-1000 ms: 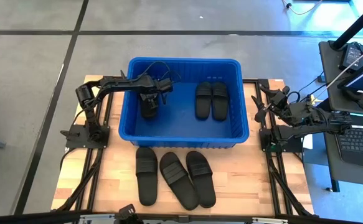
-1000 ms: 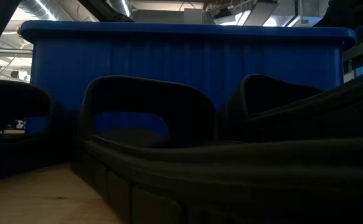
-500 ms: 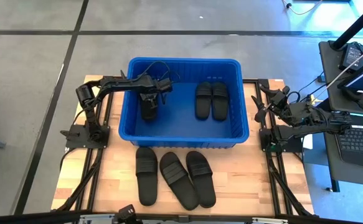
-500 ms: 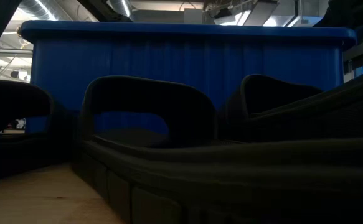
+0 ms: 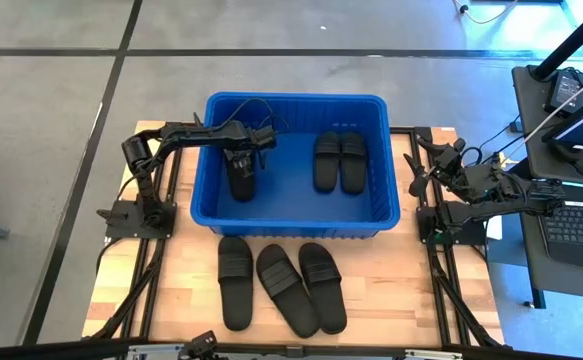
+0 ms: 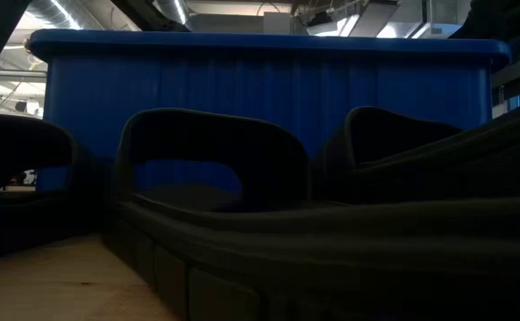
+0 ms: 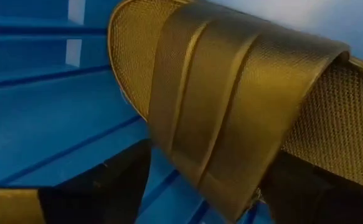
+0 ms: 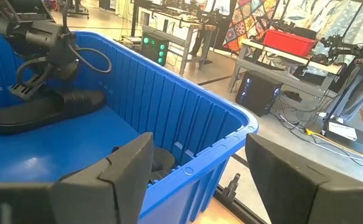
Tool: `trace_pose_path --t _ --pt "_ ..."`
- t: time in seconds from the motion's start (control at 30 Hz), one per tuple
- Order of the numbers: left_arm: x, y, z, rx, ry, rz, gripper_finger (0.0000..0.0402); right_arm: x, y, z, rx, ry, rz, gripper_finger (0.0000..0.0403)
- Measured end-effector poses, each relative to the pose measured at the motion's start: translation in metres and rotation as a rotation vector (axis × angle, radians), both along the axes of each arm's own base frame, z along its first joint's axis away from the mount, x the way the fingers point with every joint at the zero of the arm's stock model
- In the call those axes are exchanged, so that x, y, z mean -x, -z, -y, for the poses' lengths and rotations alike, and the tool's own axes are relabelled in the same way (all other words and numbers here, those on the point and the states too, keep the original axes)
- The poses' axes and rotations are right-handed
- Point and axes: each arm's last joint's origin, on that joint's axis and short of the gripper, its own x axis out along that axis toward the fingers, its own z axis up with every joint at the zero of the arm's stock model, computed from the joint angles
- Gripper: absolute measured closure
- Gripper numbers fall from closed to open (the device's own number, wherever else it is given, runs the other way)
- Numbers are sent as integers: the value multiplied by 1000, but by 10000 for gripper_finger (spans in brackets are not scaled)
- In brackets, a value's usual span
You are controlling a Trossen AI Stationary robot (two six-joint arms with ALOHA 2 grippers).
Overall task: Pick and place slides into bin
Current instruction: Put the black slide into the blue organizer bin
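Observation:
The blue bin [image 5: 283,190] stands at the far middle of the table. Two black slides [image 5: 339,161] lie side by side on its floor at the right. Another slide [image 5: 241,183] lies on the floor at the left, sole down, also seen in the right wrist view [image 8: 44,106]. My left gripper [image 5: 243,153] reaches down into the bin over this slide's far end, open, with its fingers on either side of the strap [image 7: 231,106]. Three more slides [image 5: 283,288] lie on the table before the bin. My right gripper [image 5: 415,172] waits open beside the bin's right wall. My left gripper straddles the slide's strap from above, slanting down, with the jaws apart. The slide rests on the bin's floor. Whether a finger [image 7: 122,180] still touches the strap's side, I cannot tell.
The bin's rim [image 5: 296,98] stands well above the table; its near wall [image 6: 268,89] fills the low view behind the slides on the table. There is free floor [image 5: 286,175] between the slides in the bin. A desk with a laptop [image 5: 576,225] stands to the right.
The slide under my left gripper has settled flatter on the bin's floor. Its near end now reaches farther toward the bin's near wall. Both arms have stayed where they were.

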Motion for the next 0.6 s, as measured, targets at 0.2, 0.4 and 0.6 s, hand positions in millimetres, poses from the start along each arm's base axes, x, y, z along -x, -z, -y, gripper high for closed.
trace_pose_path --t 0.2,0.4,0.6 --pt "1 0 1 5 -3 -14 127 0 0 0 0 0 0 147" --pt "2 0 6 37 18 -47 127 0 0 0 0 0 0 147" --pt "0 1 18 123 51 -52 127 0 0 0 0 0 0 147"
